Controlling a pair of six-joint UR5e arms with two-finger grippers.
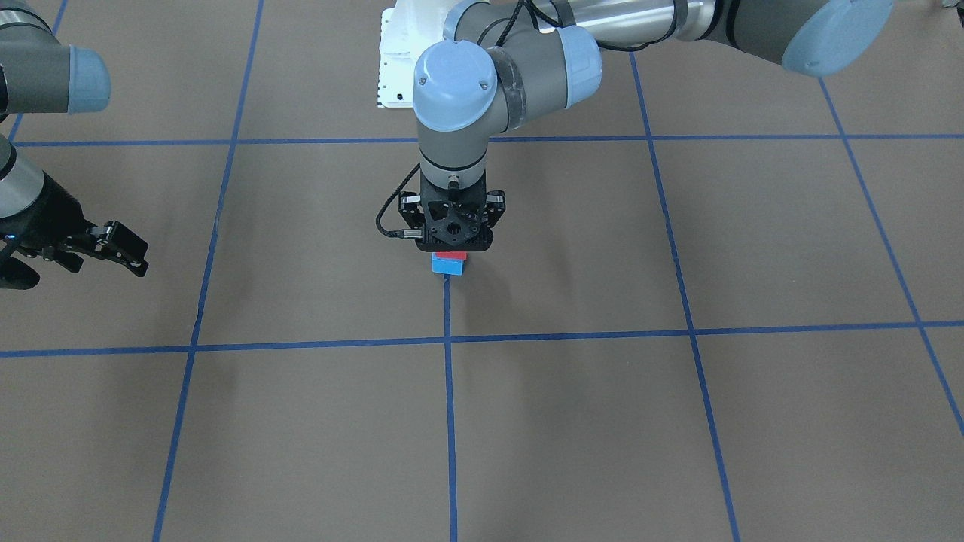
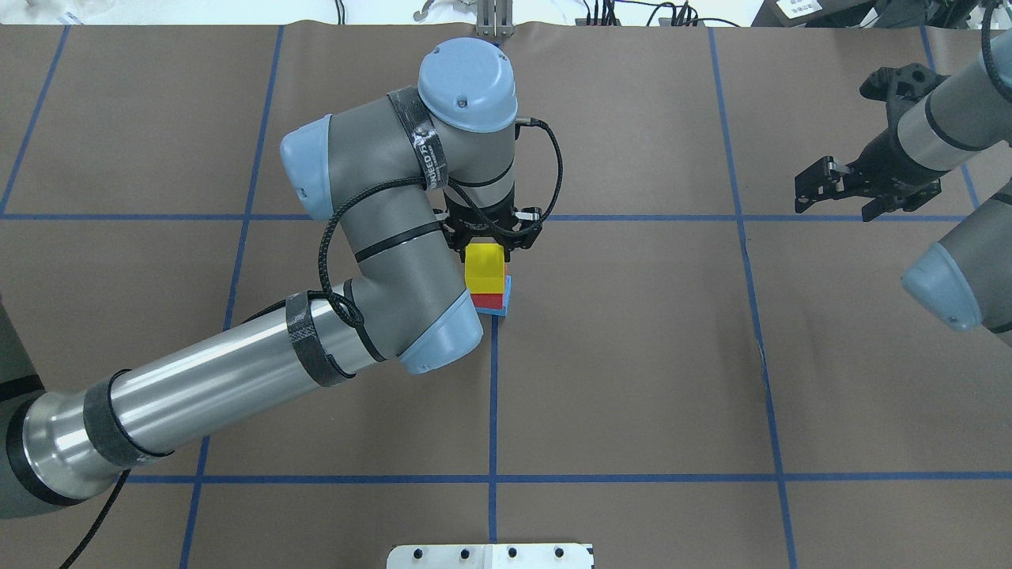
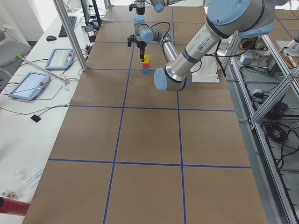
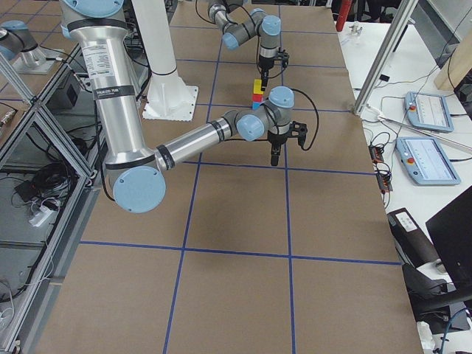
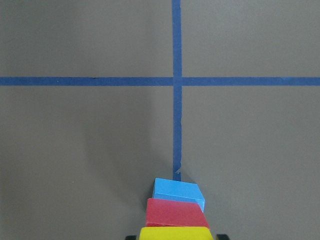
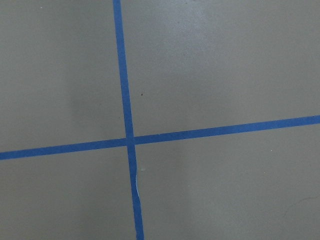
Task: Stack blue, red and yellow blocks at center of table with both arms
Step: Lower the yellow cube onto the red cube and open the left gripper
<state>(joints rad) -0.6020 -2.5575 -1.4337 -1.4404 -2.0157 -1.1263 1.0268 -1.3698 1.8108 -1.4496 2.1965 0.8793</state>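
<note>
Tool (image 2: 488, 239) opening around yellow block (image 2: 485, 267)

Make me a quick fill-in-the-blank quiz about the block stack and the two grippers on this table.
1. The red block rests directly on the ___ block.
2. The top block of the stack is ___.
3. The ___ gripper is down at the top block.
4. The right gripper, off to the side, holds ___.

Missing words: blue, yellow, left, nothing.
</note>
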